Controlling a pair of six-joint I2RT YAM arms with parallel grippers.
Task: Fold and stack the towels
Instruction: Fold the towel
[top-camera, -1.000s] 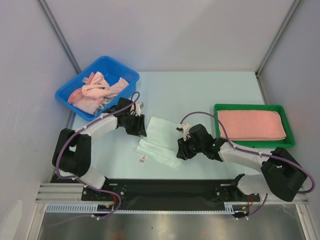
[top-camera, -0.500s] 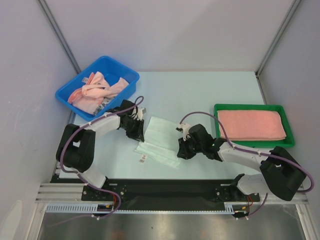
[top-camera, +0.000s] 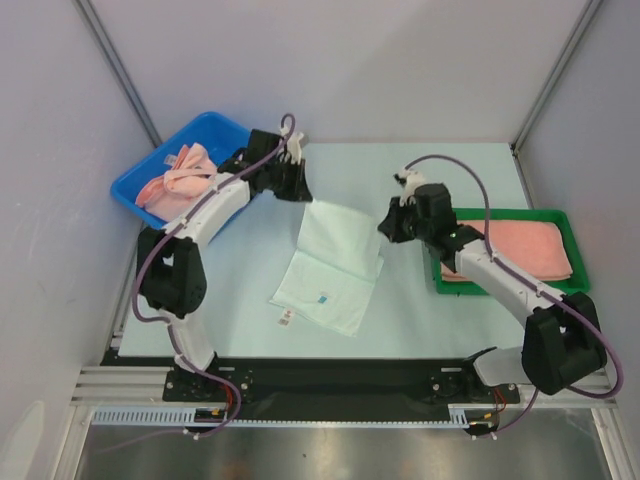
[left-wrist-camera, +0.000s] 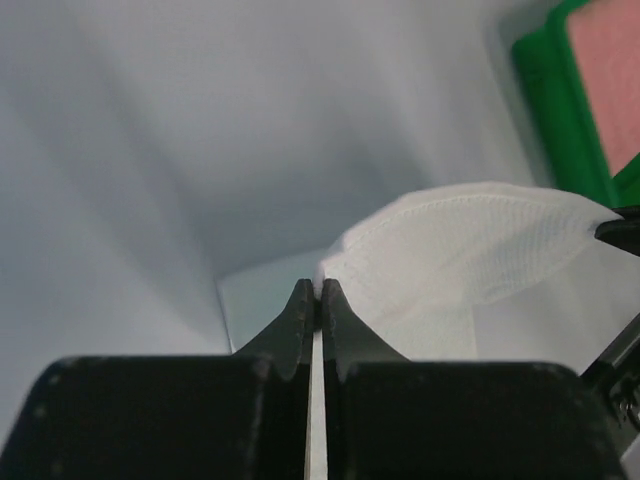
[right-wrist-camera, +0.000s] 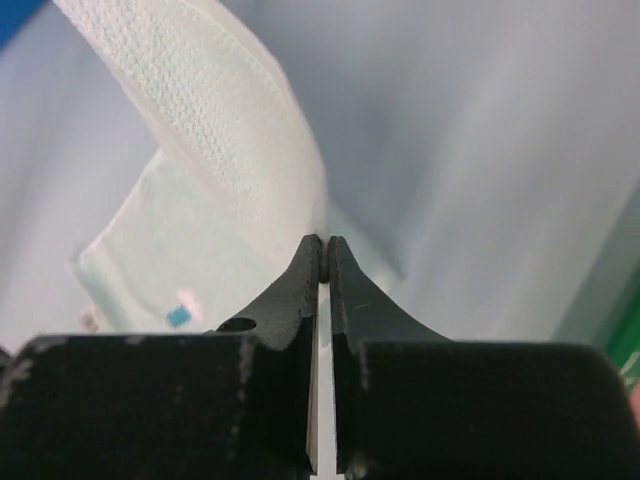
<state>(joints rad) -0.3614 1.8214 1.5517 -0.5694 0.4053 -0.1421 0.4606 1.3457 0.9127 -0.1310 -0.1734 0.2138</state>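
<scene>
pale mint textured towel (top-camera: 335, 265) | corners pinched: left fingers (left-wrist-camera: 295, 325), right fingers (right-wrist-camera: 300, 282)

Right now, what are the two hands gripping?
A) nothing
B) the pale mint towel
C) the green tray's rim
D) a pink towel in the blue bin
B: the left hand and the right hand are each shut on the pale mint towel, its far edge raised off the table.
</scene>
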